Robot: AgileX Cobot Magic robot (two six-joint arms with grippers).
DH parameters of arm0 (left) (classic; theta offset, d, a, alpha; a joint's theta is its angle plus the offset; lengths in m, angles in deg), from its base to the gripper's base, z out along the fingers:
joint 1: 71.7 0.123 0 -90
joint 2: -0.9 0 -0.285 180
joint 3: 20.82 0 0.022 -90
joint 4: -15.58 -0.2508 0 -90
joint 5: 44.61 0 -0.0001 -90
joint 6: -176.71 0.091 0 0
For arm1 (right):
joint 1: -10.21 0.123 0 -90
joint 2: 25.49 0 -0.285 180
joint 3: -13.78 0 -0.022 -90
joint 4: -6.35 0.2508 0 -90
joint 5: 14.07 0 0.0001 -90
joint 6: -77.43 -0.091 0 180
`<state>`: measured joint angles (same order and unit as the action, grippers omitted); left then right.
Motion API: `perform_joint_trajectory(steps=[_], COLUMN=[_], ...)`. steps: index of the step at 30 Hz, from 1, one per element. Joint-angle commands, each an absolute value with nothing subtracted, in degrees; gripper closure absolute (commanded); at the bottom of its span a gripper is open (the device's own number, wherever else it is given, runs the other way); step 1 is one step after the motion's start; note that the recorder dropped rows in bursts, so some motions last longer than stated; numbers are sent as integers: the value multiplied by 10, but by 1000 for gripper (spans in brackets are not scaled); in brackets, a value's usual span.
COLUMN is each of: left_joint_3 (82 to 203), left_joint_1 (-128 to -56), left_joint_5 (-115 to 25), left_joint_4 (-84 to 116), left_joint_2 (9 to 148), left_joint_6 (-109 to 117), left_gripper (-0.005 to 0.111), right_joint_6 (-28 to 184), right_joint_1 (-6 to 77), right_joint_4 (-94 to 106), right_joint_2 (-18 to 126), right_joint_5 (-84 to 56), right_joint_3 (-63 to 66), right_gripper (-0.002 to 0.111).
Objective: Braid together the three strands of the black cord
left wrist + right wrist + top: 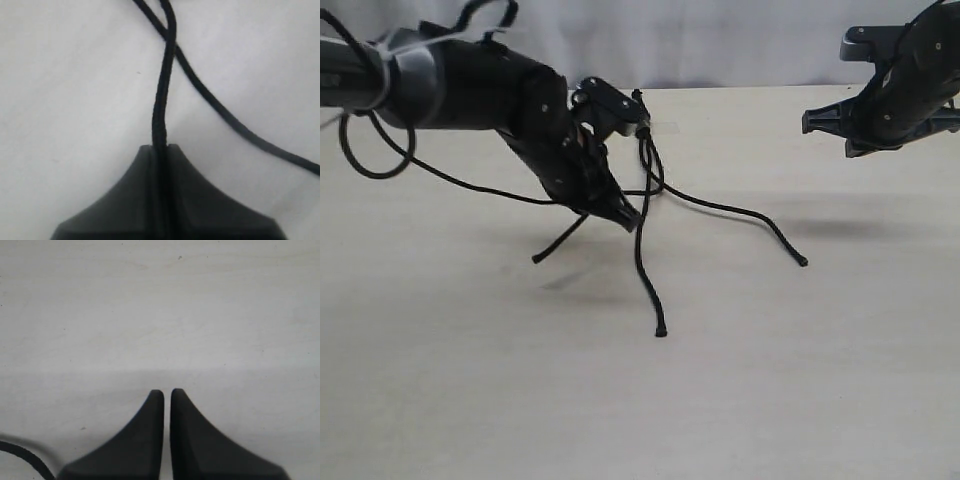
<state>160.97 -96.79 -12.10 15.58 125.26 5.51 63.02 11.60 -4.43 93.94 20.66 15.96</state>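
Note:
The black cord's bound end [642, 124] lies at the back of the table under clear tape. From it three strands fan toward the front. My left gripper [623, 214] [161, 148] is shut on the left strand [160, 110], whose tip [538, 259] trails out to the front left. The middle strand [645, 270] runs straight forward. The right strand [740, 212] [225, 116] curves off to the right and crosses the held one near the bound end. My right gripper [826, 124] [167, 392] hangs above the table at the far right, shut with nothing between its fingers.
The pale table [800, 380] carries only the cord. A thin black arm cable [470, 186] droops from the left arm and runs along the table behind the left gripper. A short bit of black line [20, 452] shows at the right wrist view's corner.

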Motion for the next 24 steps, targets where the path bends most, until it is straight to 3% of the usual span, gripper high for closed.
perform_joint_trajectory(steps=[1, 5, 6, 7, 9, 11, 14, 19, 24], left_joint_3=[1590, 1581, 1581, 1581, 1581, 1581, 1581, 1571, 1483], left_joint_1=[-927, -916, -916, -916, -916, -916, -916, -914, -886], left_joint_5=[-129, -141, -142, -142, -140, -142, -153, -183, -264], left_joint_4=[167, 164, 165, 168, 164, 162, 162, 160, 156], left_joint_2=[1255, 1294, 1301, 1310, 1312, 1301, 1268, 1141, 993], left_joint_6=[54, 54, 54, 54, 55, 61, 84, 102, 101], left_gripper=[107, 102, 96, 79, 59, 56, 66, 104, 107], right_joint_6=[633, 633, 633, 633, 633, 654, 704, 749, 737], right_joint_1=[117, 117, 117, 117, 117, 122, 139, 216, 326], right_joint_4=[-44, -44, -44, -44, -37, -26, 14, 73, 74], right_joint_2=[935, 935, 935, 935, 935, 935, 935, 935, 935], right_joint_5=[200, 200, 200, 203, 204, 214, 216, 229, 262], right_joint_3=[157, 157, 157, 157, 157, 157, 158, 158, 158], right_gripper=[104, 104, 104, 104, 104, 104, 104, 104, 102])
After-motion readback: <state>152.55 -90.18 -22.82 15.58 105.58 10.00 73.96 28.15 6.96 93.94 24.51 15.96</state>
